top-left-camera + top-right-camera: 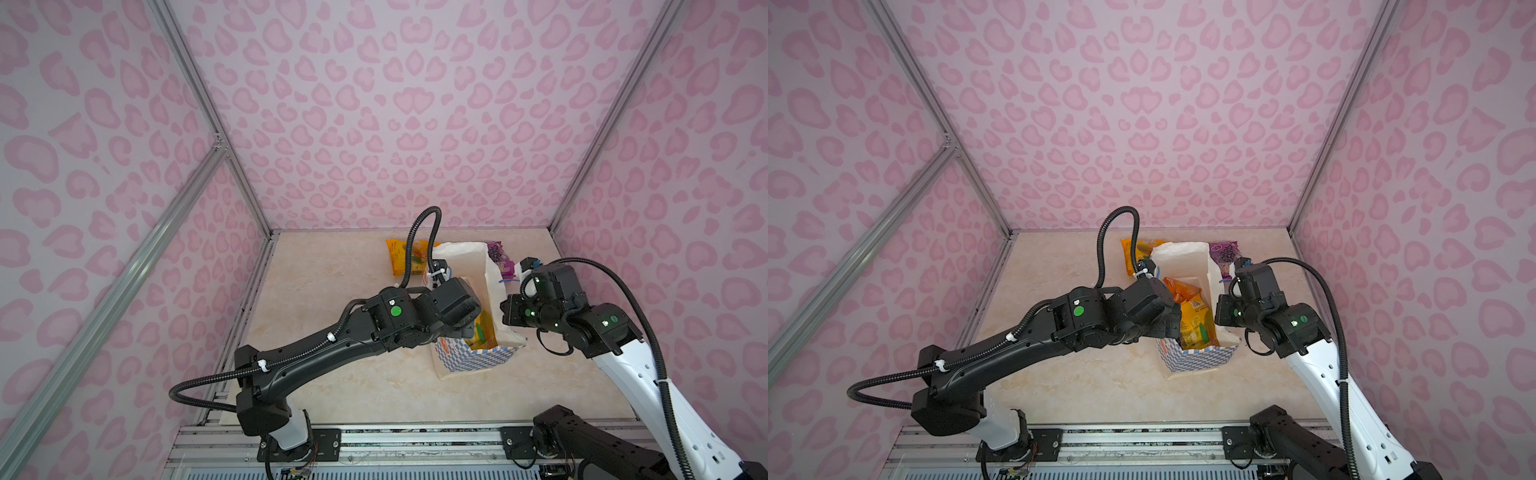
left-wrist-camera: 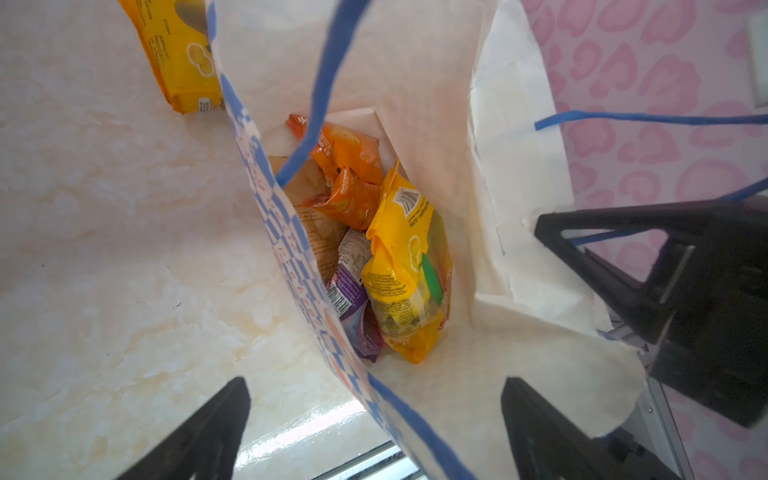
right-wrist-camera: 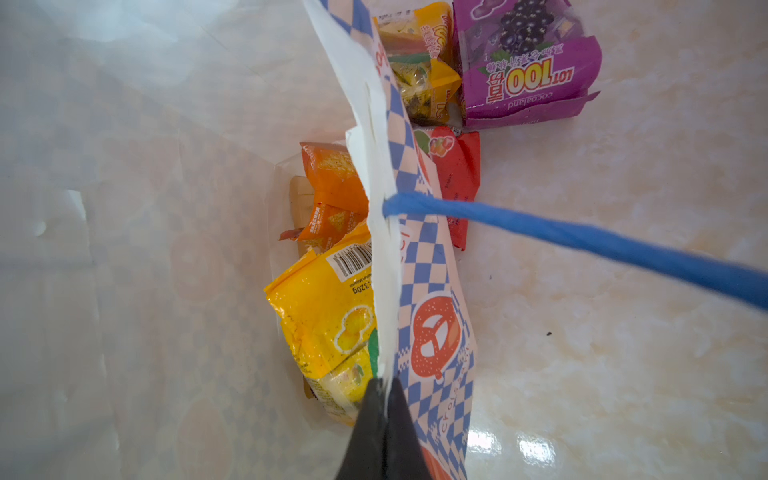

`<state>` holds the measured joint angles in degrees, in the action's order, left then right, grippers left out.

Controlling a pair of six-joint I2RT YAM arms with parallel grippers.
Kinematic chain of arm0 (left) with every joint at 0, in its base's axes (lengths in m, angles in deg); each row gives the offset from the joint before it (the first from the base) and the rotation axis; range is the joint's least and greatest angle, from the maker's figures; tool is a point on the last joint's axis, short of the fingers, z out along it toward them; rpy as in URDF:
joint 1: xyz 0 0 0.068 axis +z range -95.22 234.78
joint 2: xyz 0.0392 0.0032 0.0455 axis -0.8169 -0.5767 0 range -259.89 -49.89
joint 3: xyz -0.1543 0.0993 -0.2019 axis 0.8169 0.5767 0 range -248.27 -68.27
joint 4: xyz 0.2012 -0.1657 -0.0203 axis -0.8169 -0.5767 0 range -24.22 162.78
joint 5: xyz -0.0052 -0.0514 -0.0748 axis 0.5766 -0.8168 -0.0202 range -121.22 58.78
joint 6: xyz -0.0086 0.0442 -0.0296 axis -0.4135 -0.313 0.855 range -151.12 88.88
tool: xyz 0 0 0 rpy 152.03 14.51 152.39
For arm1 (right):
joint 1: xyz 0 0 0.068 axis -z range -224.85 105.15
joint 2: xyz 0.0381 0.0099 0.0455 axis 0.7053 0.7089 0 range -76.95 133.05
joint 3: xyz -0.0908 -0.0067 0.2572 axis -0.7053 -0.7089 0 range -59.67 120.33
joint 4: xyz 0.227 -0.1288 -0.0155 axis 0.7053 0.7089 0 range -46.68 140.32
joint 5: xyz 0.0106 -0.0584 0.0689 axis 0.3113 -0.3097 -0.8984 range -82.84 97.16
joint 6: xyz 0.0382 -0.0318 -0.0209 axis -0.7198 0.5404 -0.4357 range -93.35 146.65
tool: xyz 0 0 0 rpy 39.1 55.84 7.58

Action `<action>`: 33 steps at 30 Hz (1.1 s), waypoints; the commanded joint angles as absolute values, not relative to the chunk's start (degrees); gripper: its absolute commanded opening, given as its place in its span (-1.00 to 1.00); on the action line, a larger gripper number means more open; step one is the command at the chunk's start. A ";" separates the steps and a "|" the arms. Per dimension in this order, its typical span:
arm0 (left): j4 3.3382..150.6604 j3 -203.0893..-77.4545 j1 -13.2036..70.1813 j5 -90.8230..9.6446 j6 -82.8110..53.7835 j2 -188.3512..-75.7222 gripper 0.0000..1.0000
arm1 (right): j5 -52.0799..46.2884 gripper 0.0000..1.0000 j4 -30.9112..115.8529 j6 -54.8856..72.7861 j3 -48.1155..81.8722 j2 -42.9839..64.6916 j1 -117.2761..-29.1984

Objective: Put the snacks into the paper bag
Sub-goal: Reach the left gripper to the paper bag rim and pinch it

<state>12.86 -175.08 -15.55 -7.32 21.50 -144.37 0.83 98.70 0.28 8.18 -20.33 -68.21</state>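
Two grippers at paper bag (image 1: pixel 1183 257): right gripper (image 3: pixel 384 386) clamped on its rim, left gripper (image 2: pixel 374 380) spread wide over the mouth. Yellow packet (image 2: pixel 409 266) and orange packet (image 2: pixel 345 153) inside, below it. Purple packet (image 3: pixel 528 62) and red packet (image 3: pixel 457 174) outside, beside bag. Deeper ones overlapped, probably two more.

1. This is a robot test cell in a lab, built as a closed booth rather than a lived-in room.
2. The walls (image 1: pixel 374 104) are flat panels printed with pink hearts, held in bare aluminium bars (image 1: pixel 204 109).
3. They close in a marble-look bench (image 1: pixel 353 386) on three sides.
4. The left arm (image 1: pixel 316 353) and the right arm (image 1: pixel 631 374), both jointed robot arms, are fixed by black plates to a metal rail (image 1: pixel 415 440) along the bench's front edge.
5. Ribbed black cable hoses (image 1: pixel 431 209) loop openly off the arms.
6. A paper bag (image 1: pixel 461 257) and snack packets (image 1: pixel 397 255) sit on the bench near the arms.
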 commanded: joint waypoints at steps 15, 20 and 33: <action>-0.51 -179.95 -16.04 2.46 32.50 -151.79 -0.02 | -0.57 -1.00 99.85 1.08 6.69 -22.72 -68.34; -2.76 -183.07 -16.11 1.83 32.69 -153.98 -0.25 | -1.43 -1.00 98.97 0.90 6.11 -23.07 -68.37; -2.53 -187.15 -16.31 1.48 29.81 -155.68 -0.93 | -1.10 -1.00 99.57 -0.48 9.85 -23.61 -72.50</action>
<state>-1.26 -185.83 -16.29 0.09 30.79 -155.74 -1.51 99.05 0.45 8.55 -23.63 -70.92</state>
